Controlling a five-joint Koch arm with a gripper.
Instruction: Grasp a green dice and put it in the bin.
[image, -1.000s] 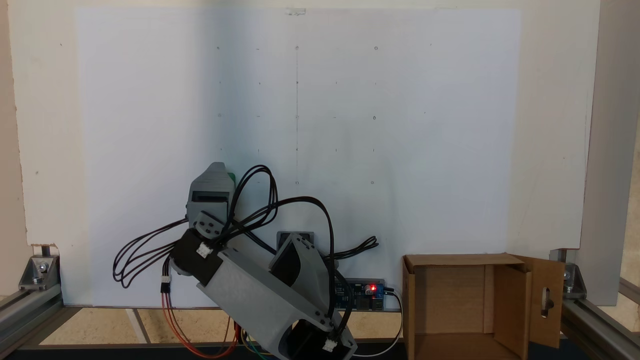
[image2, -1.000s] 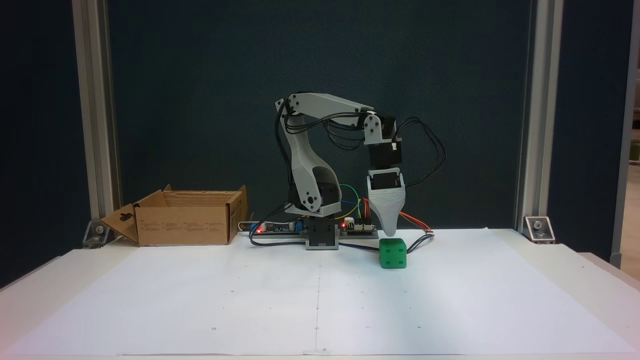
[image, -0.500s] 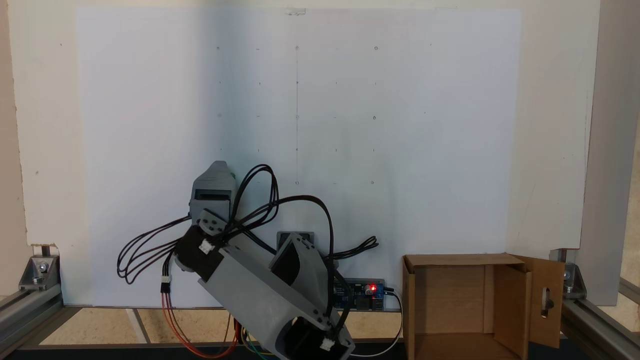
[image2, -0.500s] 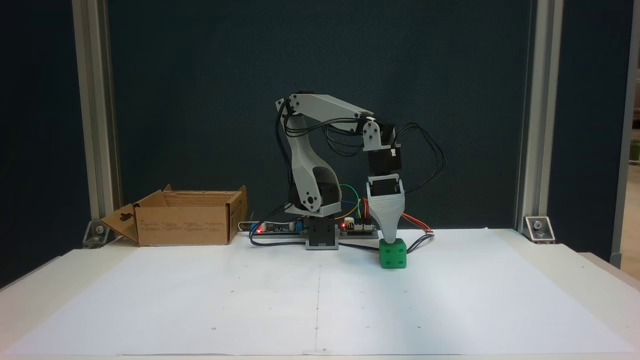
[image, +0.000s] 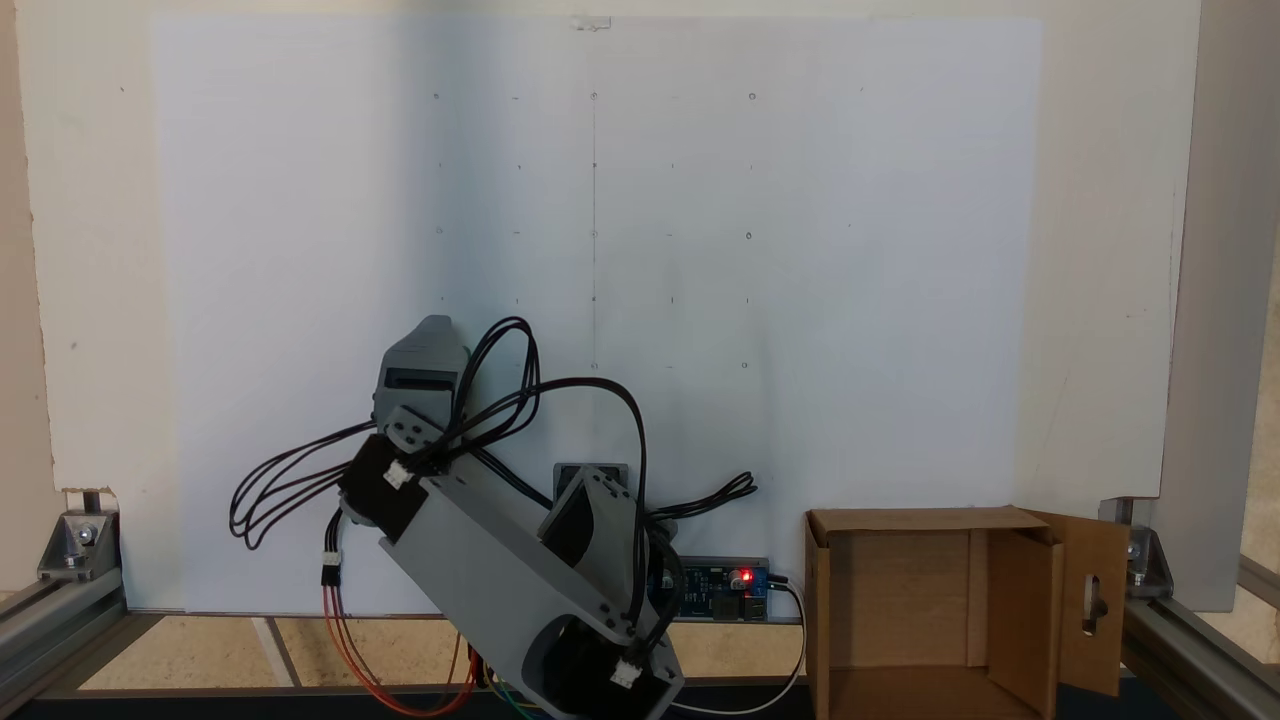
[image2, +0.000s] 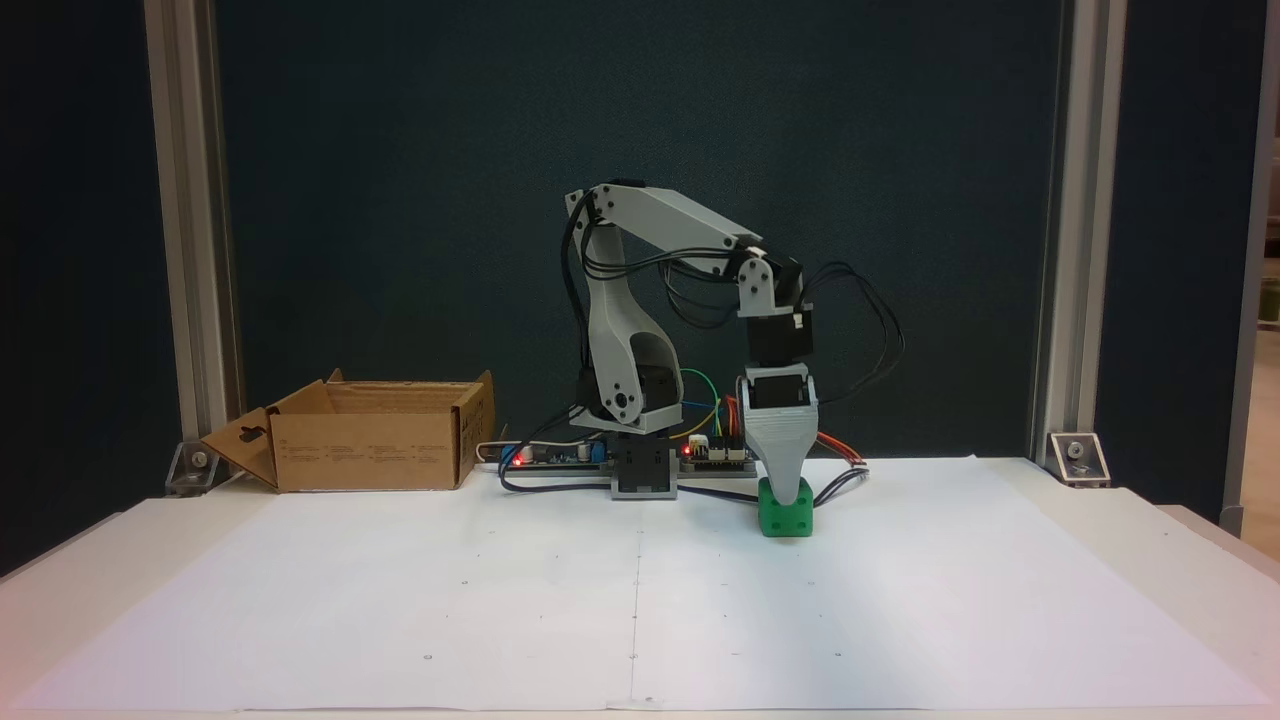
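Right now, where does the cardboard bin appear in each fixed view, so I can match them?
In a fixed view: the bin at bottom right, slotted flap on its right side.
In a fixed view: the bin at middle left, slotted flap on its left side.
Shared landmark: the circuit board with a red light, beside the bin.

- The gripper (image2: 783, 492) is covering the upper middle of the green dice (image2: 786, 520), with one jaw lying behind the other.
- The bin (image: 905, 620) is running off a fixed view's bottom edge.
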